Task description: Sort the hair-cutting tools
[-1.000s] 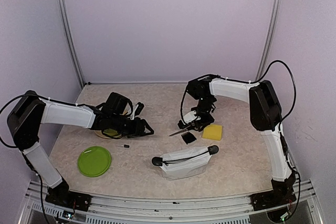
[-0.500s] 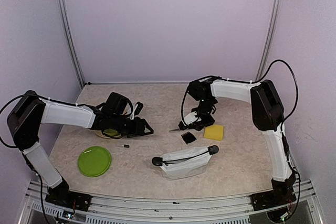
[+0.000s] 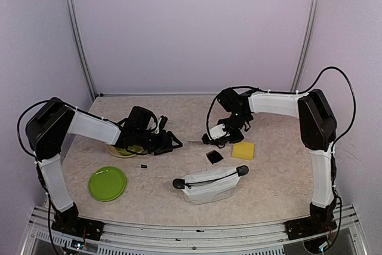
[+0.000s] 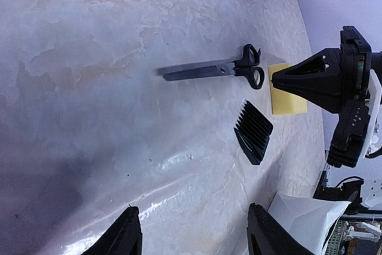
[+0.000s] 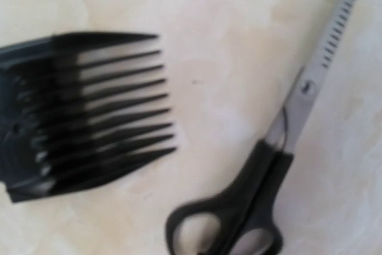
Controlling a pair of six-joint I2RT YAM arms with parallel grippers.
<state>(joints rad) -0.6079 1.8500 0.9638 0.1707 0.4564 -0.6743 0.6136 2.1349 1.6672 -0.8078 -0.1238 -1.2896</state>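
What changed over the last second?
The right gripper shut at the handles of the scissors, which swung from diagonal to level, tips shifting away from the arm bases. The left gripper edged right, still open. The guard, pouch, plate and pin stayed put.

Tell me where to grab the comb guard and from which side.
Probably the solid back of the guard, not its thin teeth, which would likely flex or slip. It lies flat on the table, so come straight down from above, closing across its two outer sides. The scissors lie close beside the tooth tips, so stay toward the back end.
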